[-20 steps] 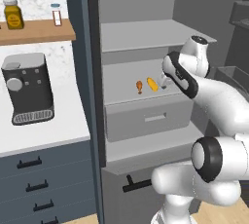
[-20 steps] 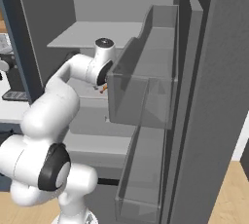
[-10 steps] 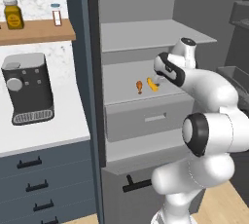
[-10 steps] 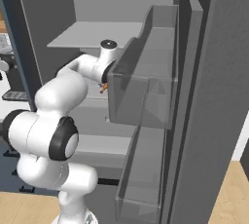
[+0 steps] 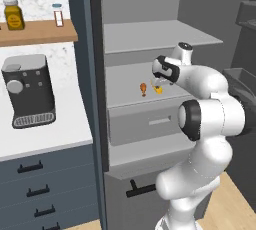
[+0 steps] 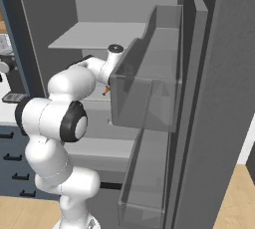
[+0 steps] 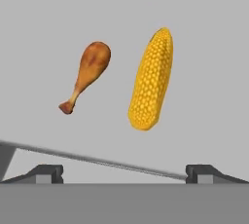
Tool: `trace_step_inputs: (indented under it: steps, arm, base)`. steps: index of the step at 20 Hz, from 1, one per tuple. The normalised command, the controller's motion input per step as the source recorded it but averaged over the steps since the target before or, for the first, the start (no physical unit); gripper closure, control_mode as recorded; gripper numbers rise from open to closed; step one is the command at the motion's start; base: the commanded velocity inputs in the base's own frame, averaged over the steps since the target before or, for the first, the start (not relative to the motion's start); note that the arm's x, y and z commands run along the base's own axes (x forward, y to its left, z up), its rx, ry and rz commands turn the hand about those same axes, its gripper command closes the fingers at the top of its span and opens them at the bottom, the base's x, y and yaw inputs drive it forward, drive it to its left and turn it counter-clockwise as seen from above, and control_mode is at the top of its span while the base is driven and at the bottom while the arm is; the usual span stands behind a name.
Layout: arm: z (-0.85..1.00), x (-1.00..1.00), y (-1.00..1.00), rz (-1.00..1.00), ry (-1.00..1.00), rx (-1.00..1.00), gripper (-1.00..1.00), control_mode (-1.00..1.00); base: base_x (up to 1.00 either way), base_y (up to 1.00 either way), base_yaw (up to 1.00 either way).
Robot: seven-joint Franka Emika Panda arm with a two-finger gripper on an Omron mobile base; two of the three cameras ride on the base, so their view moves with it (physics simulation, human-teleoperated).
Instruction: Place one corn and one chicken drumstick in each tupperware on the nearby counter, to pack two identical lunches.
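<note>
One corn point(image 7: 151, 79) and one chicken drumstick point(image 7: 89, 74) lie side by side, a little apart, on the grey middle shelf of the open fridge. From the left base view they are small: corn point(image 5: 157, 89) and, to its left, drumstick point(image 5: 143, 88). My gripper point(image 7: 127, 172) is open, hovering just short of the two with nothing between its fingers; its hand point(image 5: 164, 70) reaches in over the shelf from the right. The white marbled counter point(image 5: 50, 136) lies left of the fridge. The tupperware is out of view.
A dark coffee machine point(image 5: 28, 90) stands on the counter under a wooden wall shelf point(image 5: 37, 30) with a jar. A grey fridge drawer point(image 5: 150, 121) sits below the food shelf. The open fridge door with translucent bins point(image 6: 149, 78) stands close on the right.
The arm has swung left into the fridge, bringing the hand closer to the corn and drumstick. The food has not moved and the jaws stay open.
</note>
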Motion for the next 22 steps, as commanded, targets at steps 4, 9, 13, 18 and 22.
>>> trace_step_inputs:
  steps: [4, 9, 13, 18, 22]
  arm:
    - [-0.26, 0.34, 0.00, -0.01, 0.00, 0.00, -1.00, -1.00]
    - [-0.25, 0.33, 0.00, -0.01, 0.00, -0.01, -1.00, -1.00]
    - [-0.21, 0.37, -0.01, -0.01, 0.00, -0.02, -1.00, -1.00]
    - [-0.18, 0.37, -0.02, 0.00, 0.00, -0.01, -1.00, -1.00]
    - [-0.23, 0.26, 0.00, 0.00, -0.01, -0.01, -1.00, -1.00]
  base:
    - [0.00, 0.00, 0.00]
    - [0.00, 0.00, 0.00]
    - [0.00, 0.00, 0.00]
    - [0.00, 0.00, 0.00]
    - [0.00, 0.00, 0.00]
